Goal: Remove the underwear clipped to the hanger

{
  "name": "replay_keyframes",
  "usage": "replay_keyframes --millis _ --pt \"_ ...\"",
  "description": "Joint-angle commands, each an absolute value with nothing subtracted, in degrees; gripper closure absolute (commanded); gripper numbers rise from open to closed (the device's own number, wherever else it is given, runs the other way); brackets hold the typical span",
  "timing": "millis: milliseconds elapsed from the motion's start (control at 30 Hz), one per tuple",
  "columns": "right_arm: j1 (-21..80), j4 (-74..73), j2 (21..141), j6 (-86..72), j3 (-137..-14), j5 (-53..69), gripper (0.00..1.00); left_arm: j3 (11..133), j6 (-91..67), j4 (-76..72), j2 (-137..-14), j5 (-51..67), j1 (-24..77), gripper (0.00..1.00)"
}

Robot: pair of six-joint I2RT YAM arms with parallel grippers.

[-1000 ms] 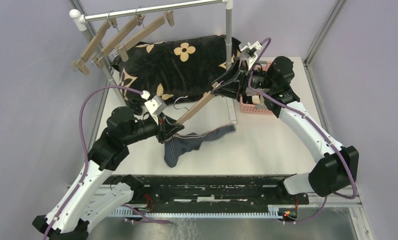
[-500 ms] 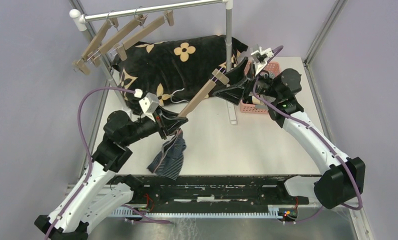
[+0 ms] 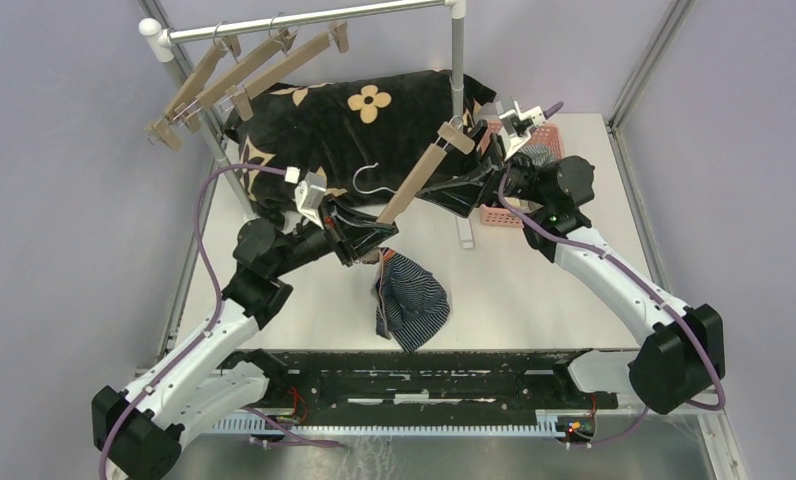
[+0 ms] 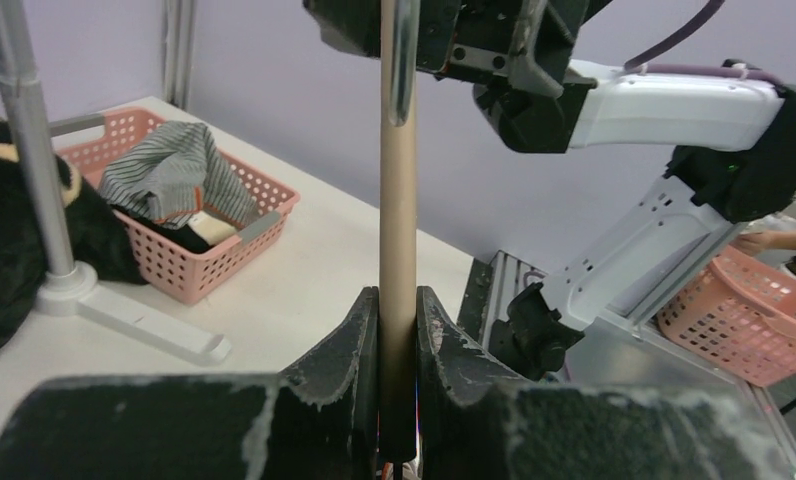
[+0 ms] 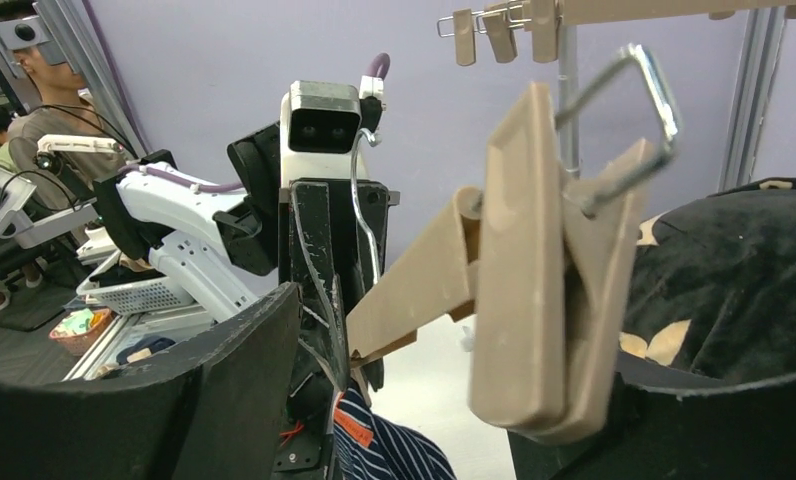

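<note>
A wooden clip hanger (image 3: 414, 180) is tilted up over the table. My left gripper (image 3: 377, 240) is shut on its lower end, and the bar (image 4: 398, 200) stands between my jaws (image 4: 398, 295). The navy striped underwear (image 3: 411, 300) hangs from the hanger's lower clip down to the table; it also shows in the right wrist view (image 5: 394, 450). My right gripper (image 3: 464, 185) is open (image 5: 474, 340), its jaws wide apart on either side of the hanger's upper clip (image 5: 534, 270). The grey-white striped underwear (image 4: 174, 175) lies in the pink basket (image 4: 224, 255). Under it lies black underwear.
The big black cloth with tan flowers (image 3: 344, 120) lies at the back under the rack rail (image 3: 304, 20), which carries three bare hangers (image 3: 244, 70). The rack's post (image 3: 458, 80) and white foot (image 3: 464, 230) stand beside the pink basket (image 3: 504, 215), partly behind my right arm.
My left gripper has moved right and up with the hanger's lower end. The hanger now stands steeper, and the navy underwear has swung from left to right below it. My right gripper has shifted.
</note>
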State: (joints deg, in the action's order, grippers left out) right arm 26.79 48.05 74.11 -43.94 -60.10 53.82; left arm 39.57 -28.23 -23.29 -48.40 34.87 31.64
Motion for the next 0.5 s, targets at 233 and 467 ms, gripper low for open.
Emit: replay_keyframes --millis 233,467 --pt "28.4 53.1 77.3 -44.4 -64.5 53.0 0.36 38.4 -37.8 -41.8 -50.7 38.6 31.8 0.97" --pt "29.0 56.6 78.0 -45.5 -65.4 51.0 0.31 36.9 -39.0 -44.1 -51.2 38.9 31.9 0.97"
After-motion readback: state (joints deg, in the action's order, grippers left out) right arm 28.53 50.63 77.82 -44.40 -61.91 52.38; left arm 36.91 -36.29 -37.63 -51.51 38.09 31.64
